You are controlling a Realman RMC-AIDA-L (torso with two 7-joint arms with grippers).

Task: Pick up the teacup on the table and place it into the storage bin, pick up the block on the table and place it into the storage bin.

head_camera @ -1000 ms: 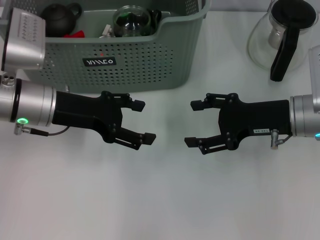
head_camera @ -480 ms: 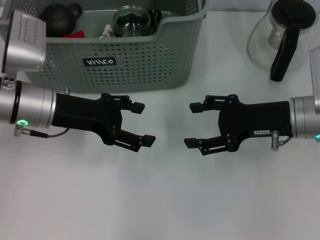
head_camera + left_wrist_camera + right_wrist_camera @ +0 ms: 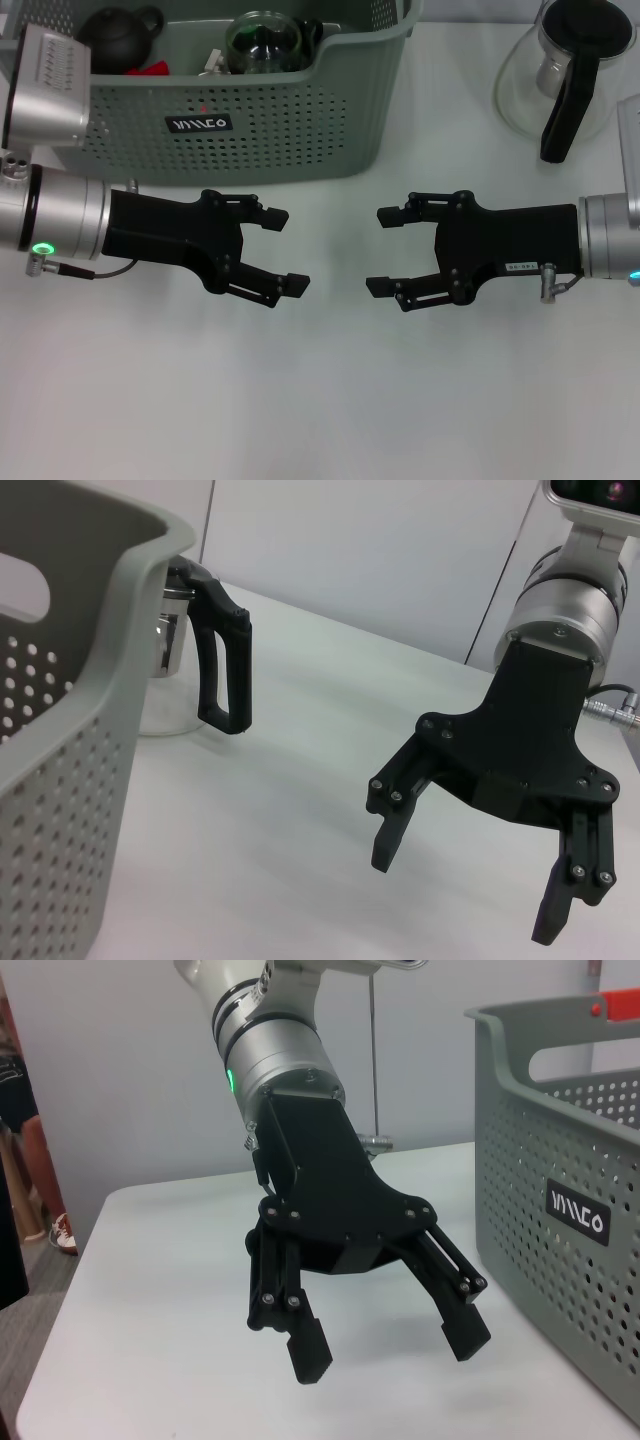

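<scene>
White worktop [image 3: 320,400], bare in the near part. Above it, two black robot hands face each other w/ a gap between them. Left hand [image 3: 283,250] reaches in from the left side, fingers spread open, holding nothing. Right hand [image 3: 386,250] reaches in from the right side, also open & empty. Both hover just in front of the storage bin [image 3: 270,120], not touching it.

Behind the hands, left of centre: the storage bin, grey-green w/ perforated walls & a small black label [image 3: 199,124] on its front. Inside it: a dark round teapot [image 3: 118,32] at the left end, something small & red [image 3: 150,68] beside it, & a clear glass vessel w/ dark contents [image 3: 263,42] nr the middle. Cannot pick out teacup or block for certain.

Far right, well apart from the bin: a clear glass pot [image 3: 560,70] w/ black handle stands upright on the worktop.
</scene>
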